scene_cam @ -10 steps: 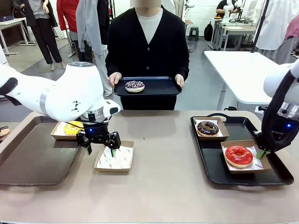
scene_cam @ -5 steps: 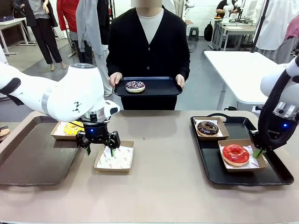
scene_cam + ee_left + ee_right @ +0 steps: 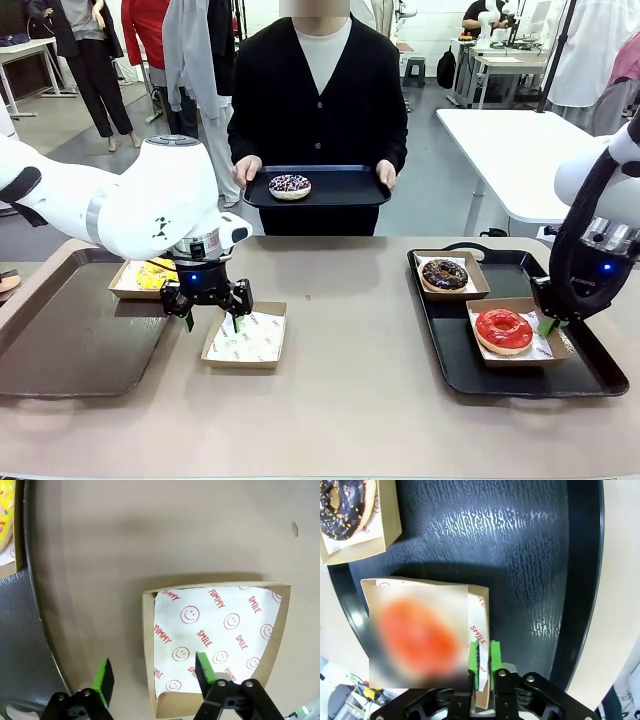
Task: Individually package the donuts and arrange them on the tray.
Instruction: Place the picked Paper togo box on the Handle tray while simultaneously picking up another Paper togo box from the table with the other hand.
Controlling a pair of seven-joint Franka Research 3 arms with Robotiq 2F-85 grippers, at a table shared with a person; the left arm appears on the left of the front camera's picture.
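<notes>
My left gripper hangs open over an empty paper-lined box, its fingers astride the box's left wall. The yellow donut lies in a box behind it. The red donut sits in a box on the black tray. My right gripper is shut on that box's side wall. The chocolate donut is boxed at the tray's far left corner. A white-purple sprinkled donut lies unboxed on a tray held by the person.
A second dark tray lies at the table's left, with the yellow donut's box on its far right corner. The person stands at the far edge holding their tray in both hands. Bare tabletop lies between the two trays.
My right gripper has drawn the red donut's box a little to the left on the black tray. The left gripper has stayed over the empty box, barely shifting.
</notes>
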